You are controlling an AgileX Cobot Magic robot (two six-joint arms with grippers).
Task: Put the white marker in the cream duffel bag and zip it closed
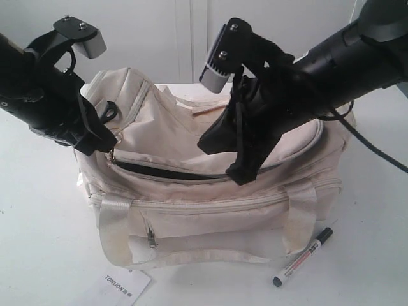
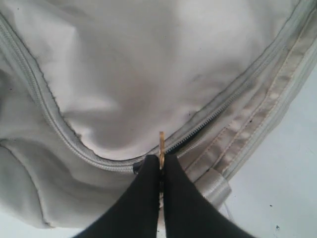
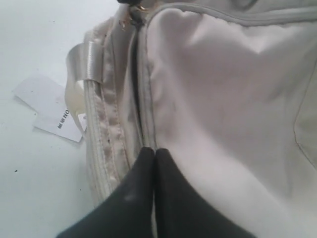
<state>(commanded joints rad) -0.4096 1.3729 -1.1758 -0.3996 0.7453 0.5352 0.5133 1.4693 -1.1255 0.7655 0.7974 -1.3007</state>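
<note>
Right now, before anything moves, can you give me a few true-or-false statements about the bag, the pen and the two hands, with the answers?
1. The white marker is inside the cream duffel bag. False: it lies on the table in front of the bag.
2. The left hand pinches the gold zip pull. True.
3. The bag's top zip is fully closed. False: a dark gap shows along part of it.
4. A paper tag lies on the table by the bag. True.
5. The right hand holds the marker. False: it is closed at the bag's zip seam, away from the marker.
</note>
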